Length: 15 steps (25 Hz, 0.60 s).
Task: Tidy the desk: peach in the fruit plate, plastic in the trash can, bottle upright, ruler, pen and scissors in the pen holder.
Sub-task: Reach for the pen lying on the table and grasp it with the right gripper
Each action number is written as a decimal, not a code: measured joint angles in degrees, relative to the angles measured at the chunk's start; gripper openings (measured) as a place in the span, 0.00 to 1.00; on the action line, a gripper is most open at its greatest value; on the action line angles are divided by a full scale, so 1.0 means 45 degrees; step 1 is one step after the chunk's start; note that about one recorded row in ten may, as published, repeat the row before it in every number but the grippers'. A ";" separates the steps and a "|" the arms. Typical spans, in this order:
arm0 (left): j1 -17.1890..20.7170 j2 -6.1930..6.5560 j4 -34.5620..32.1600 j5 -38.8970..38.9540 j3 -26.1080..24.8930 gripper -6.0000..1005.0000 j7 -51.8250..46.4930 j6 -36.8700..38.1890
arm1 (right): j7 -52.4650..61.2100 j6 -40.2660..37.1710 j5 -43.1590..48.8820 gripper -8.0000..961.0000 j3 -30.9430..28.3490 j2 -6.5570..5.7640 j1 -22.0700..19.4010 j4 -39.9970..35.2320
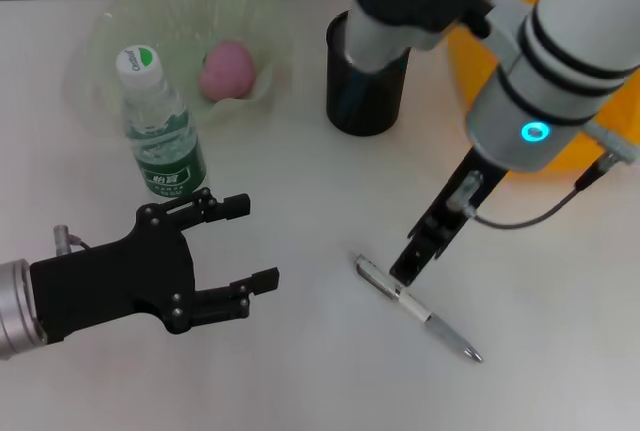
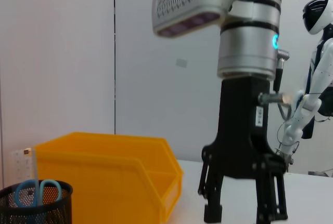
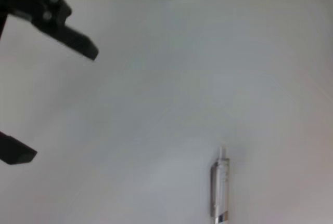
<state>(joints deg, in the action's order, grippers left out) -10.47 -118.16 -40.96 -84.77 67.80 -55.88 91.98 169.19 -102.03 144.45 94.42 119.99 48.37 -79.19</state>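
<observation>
Head view: the step in hand, as I judge it, is the pen. The peach (image 1: pixel 227 69) sits in the fruit plate (image 1: pixel 120 21) and the bottle (image 1: pixel 160 126) stands upright. My right gripper (image 1: pixel 408 269) is down over the clip end of the pen (image 1: pixel 418 308), which lies flat on the desk (image 1: pixel 300 371). Its jaws have not closed. My left gripper (image 1: pixel 243 246) hovers beside the bottle, jaws apart, holding nothing.

Left wrist view: my right gripper (image 2: pixel 244 213) stands vertical with fingers spread, nothing visible between them. The scissors (image 2: pixel 35 193) and ruler (image 2: pixel 25 164) stand in the pen holder (image 2: pixel 36 206).

Right wrist view: the pen (image 3: pixel 220 187) lies unlifted. The next move calls for closing squarely across the barrel, then lifting.
</observation>
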 joint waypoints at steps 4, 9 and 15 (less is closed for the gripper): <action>0.0016 0.0010 0.0000 -0.0008 0.0001 0.80 0.0006 0.0022 | 0.0013 0.0652 -0.0072 0.87 0.0593 0.0000 0.0117 0.0795; 0.0021 0.0009 0.0000 -0.0010 0.0030 0.80 0.0005 0.0028 | 0.0027 0.1628 -0.0277 0.86 0.1503 -0.0002 0.0261 0.1673; 0.0023 0.0013 0.0010 -0.0010 0.0010 0.80 0.0102 -0.0057 | 0.0041 0.2745 -0.0487 0.86 0.2568 -0.0004 0.0300 0.2272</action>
<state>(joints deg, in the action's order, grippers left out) -10.36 -118.10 -40.91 -84.82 67.85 -55.42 91.72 169.37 -89.67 142.26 105.98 119.97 49.71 -68.97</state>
